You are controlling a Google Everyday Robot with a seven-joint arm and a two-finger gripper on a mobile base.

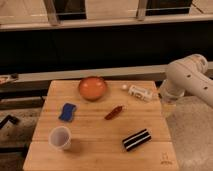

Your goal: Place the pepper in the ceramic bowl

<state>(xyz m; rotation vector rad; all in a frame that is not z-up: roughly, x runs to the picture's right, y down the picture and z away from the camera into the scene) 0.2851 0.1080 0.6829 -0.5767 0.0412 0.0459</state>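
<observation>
— So, where is the pepper (114, 112)?
— Lying on the bench (95, 131) near its middle, in front and to the right of the ceramic bowl (92, 88), not touching it.
— And the gripper?
— Out of view. Only the white arm (189, 77) shows by the bench's right edge, so open or closed, I cannot tell.
— Anything else close?
— A striped block (136, 139), nearer the front.

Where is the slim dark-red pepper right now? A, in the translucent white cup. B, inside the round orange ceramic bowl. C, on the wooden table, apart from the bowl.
C: the slim dark-red pepper lies on the wooden table, apart from the round orange ceramic bowl; the pincer is out of view, with only the white arm showing at right, so whether it is open or closed can't be told.
</observation>
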